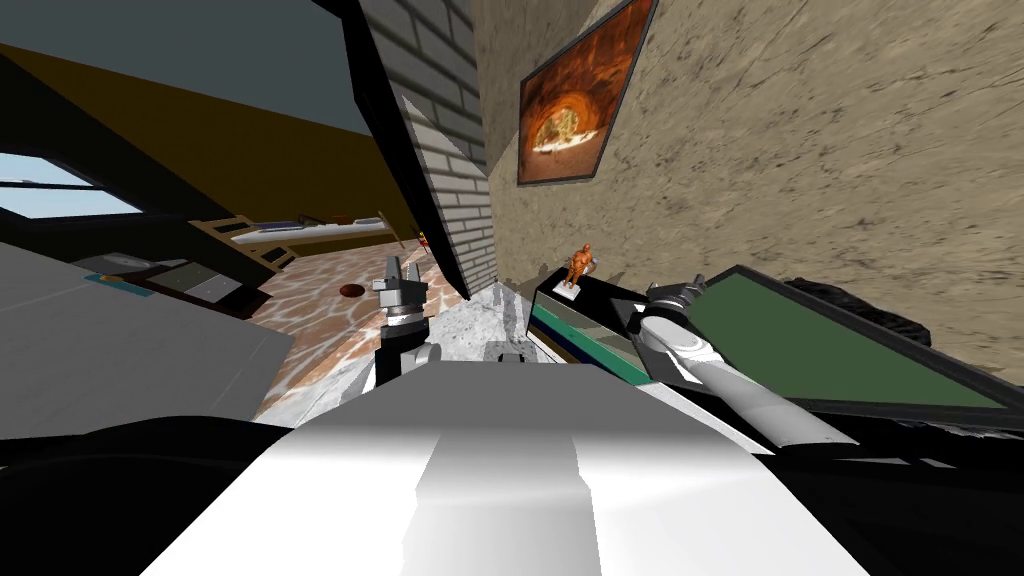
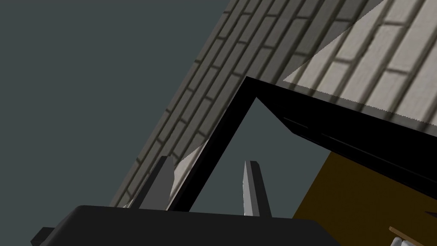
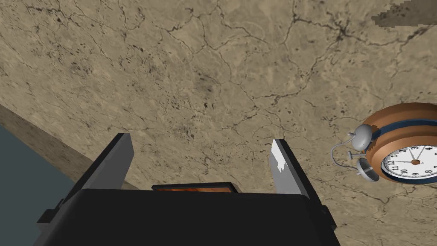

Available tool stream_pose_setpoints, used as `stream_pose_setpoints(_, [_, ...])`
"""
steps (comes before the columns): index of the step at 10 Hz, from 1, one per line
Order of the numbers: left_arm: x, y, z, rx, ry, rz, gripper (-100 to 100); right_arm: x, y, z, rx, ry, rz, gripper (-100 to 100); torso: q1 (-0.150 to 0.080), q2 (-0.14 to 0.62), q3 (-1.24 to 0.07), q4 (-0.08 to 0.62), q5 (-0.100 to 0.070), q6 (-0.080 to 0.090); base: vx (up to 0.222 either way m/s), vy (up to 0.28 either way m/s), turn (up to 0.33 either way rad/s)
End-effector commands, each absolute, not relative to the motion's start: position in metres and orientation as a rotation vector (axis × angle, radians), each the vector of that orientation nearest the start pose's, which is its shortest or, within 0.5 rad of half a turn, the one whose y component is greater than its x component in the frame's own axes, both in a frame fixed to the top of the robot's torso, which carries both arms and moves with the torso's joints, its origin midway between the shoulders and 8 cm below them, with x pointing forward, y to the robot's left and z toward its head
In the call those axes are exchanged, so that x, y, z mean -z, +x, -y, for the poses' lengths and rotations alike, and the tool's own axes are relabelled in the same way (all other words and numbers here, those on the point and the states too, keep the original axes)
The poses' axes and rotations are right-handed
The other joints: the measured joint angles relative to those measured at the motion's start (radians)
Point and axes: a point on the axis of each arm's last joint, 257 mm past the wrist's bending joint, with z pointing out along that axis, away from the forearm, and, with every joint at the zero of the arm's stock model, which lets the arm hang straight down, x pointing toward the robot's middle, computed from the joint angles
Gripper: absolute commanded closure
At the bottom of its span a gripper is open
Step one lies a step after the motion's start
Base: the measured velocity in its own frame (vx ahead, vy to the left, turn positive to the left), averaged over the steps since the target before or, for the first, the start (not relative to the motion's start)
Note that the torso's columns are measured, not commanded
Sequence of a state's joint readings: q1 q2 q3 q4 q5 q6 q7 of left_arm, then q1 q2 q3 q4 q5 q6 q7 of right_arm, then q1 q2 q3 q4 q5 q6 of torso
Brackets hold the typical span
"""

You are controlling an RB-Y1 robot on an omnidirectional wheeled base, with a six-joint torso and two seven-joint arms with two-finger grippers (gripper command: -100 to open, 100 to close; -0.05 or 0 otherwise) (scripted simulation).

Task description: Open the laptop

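Right gripper: fingers stand wide apart and hold no object. They point at the tan, cracked stone wall. In the head view the right gripper sits at the near left corner of a flat green panel in a dark frame.

Laptop: we cannot identify it with certainty. The green panel is the only flat slab close to the gripper, and we cannot tell whether it is a lid, a screen or something else. It lies along the right side of the dark tabletop with a teal front edge. We cannot tell whether gripper and panel touch.

A small orange figurine on a white base stands upright at the tabletop's far edge, near the wall and well apart from the right gripper.

In the right wrist view a round brown alarm clock with a blue band, white dial and grey bells sits off to one side of the fingers, clear of them. The dark edge of an orange framed picture shows just above the gripper body. The same picture hangs on the wall above the figurine.

Left gripper: raised left of the tabletop, over the patterned floor. In its wrist view the left gripper shows a narrower gap than the right one and is also empty.
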State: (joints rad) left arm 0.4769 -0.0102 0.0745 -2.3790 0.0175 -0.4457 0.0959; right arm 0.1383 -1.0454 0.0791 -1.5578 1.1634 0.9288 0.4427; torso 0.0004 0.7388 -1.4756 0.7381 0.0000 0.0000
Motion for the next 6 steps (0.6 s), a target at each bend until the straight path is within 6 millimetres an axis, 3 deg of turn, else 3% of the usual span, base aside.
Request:
stream_pose_setpoints(1, [-0.066,0.328,-0.299,1.352,-0.644,-0.519,0,0.037,0.433,0.646,1.489,-0.211,-1.363,-100,0.002,0.002,0.001,0.001,0.001,0.0,-0.194,-0.103,-0.009])
stream_pose_setpoints(6, [-0.066,0.328,-0.299,1.352,-0.644,-0.519,0,0.031,0.455,0.619,1.372,-0.302,-1.362,-100,-0.002,-0.002,-0.001,-0.001,-0.001,0.0,-0.182,-0.12,-0.008])
